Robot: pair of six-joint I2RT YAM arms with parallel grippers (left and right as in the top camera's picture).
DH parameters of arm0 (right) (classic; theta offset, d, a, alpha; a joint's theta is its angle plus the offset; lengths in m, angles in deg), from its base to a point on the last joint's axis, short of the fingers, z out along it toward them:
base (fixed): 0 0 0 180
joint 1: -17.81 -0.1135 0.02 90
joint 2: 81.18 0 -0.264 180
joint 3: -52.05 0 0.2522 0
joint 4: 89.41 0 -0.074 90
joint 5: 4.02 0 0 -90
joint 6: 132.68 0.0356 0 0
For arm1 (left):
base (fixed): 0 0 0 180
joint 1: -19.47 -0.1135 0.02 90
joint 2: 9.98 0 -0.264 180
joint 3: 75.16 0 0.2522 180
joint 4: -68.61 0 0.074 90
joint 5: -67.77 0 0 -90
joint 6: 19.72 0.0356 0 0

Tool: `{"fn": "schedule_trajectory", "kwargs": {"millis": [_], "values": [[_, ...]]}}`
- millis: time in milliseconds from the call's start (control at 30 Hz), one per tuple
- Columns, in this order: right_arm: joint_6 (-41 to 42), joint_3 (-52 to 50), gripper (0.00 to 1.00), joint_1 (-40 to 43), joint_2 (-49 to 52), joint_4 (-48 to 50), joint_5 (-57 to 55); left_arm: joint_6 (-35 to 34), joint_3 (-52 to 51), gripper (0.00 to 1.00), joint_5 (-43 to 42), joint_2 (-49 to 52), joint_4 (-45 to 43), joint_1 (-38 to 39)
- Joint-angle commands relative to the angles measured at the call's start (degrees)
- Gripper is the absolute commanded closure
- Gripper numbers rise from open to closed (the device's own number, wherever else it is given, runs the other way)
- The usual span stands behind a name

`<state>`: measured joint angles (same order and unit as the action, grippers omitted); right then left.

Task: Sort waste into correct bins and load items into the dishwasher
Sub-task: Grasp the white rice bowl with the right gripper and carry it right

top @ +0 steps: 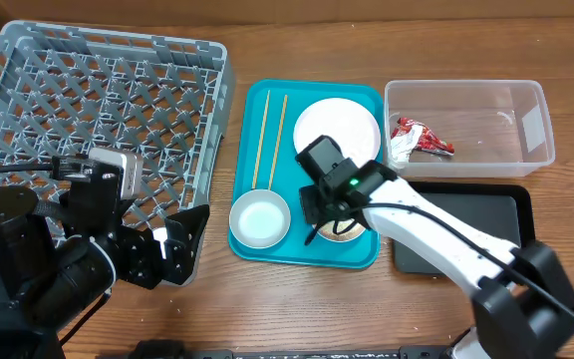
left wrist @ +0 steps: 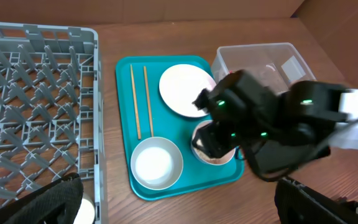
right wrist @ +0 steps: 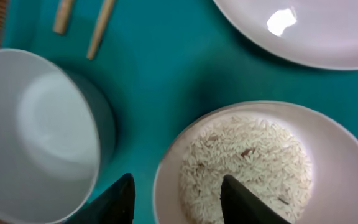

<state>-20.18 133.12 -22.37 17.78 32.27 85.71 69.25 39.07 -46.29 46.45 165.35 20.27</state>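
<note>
Rice bowl (right wrist: 253, 165) sits on teal tray (top: 297, 251), lower right corner of tray, near mid-frame in the overhead view; white grains with a few dark flecks cover its bottom. Right end effector (right wrist: 179, 202) is directly over it, jaws parted to a moderate gap and straddling the bowl's rim at lower centre of the right wrist view: one finger outside the rim over bare tray, the other inside over the rice. Cannot tell if either finger touches the bowl. Empty white bowl (top: 260, 218) at lower left of tray, just beside the rice bowl, not touching. White plate (top: 339, 128) at upper right of tray, empty, with a glare spot. Pair of wooden chopsticks (top: 269, 140) lying side by side at upper left of tray. Grey dish rack (top: 98, 100) in upper left of overhead frame, separated from the tray's left edge by a strip of table. Clear plastic bin (top: 531, 125) at upper right, holding a red-and-white wrapper (top: 422, 140). Black tray (top: 476, 214) below the bin, partly hidden by the right arm. Left end effector (left wrist: 179, 205) at lower left of overhead frame, over the rack's lower edge, jaws spread wide, holding nothing. Wooden table (top: 297, 309) under all.
</note>
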Motion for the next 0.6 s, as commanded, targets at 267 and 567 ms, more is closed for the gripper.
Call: {"fn": "schedule_trajectory", "kwargs": {"millis": [267,567], "values": [[-1.7,0.2,0.82,-0.4,4.2,0.1,0.9,1.2,0.8,0.00,-0.6,0.1,0.0,0.4],[-1.4,0.3,0.96,-0.4,4.1,-1.7,0.8,1.3,0.8,0.00,-0.6,0.1,0.0,0.4]]}}
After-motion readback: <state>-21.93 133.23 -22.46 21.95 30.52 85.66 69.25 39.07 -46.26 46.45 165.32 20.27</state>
